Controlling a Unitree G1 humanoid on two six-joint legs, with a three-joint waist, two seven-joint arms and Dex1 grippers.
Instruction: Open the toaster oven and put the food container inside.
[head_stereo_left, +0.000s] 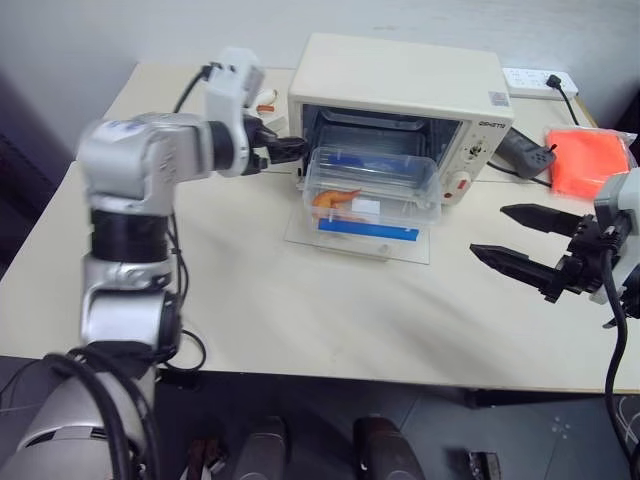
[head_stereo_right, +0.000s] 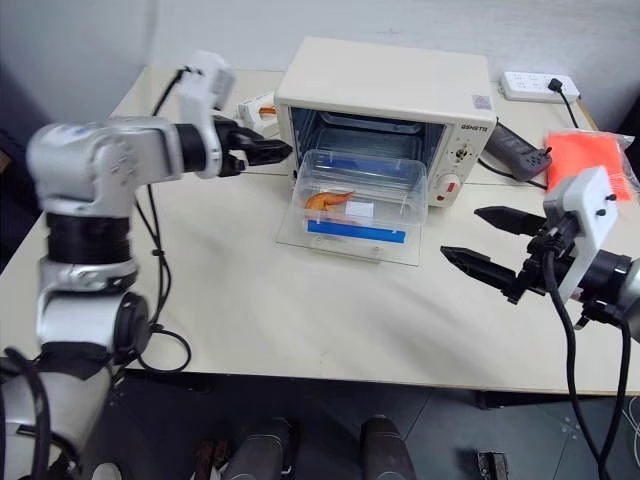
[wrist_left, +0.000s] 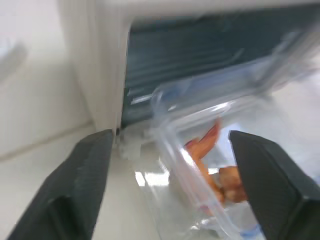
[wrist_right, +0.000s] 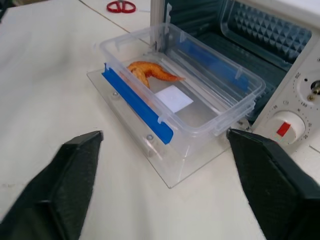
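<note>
The toaster oven (head_stereo_left: 400, 85) stands at the back of the table with its glass door (head_stereo_left: 405, 248) dropped flat. On that door, at the mouth of the oven, sits the food container (head_stereo_left: 370, 190), clear with blue clip bars and orange food inside; its far end reaches into the opening. My left gripper (head_stereo_left: 300, 149) hovers open by the oven's left front corner, just left of the container and holding nothing. My right gripper (head_stereo_left: 488, 230) is open and empty, high over the table to the right of the door, pointing at the container (wrist_right: 180, 100).
An orange plastic bag (head_stereo_left: 590, 160) and a black device (head_stereo_left: 525, 152) lie to the right of the oven, with a white power strip (head_stereo_left: 540, 80) behind them. Red scissors (wrist_right: 120, 6) and a small box (head_stereo_left: 265, 98) are left of the oven. The table's front edge (head_stereo_left: 330, 372) is near.
</note>
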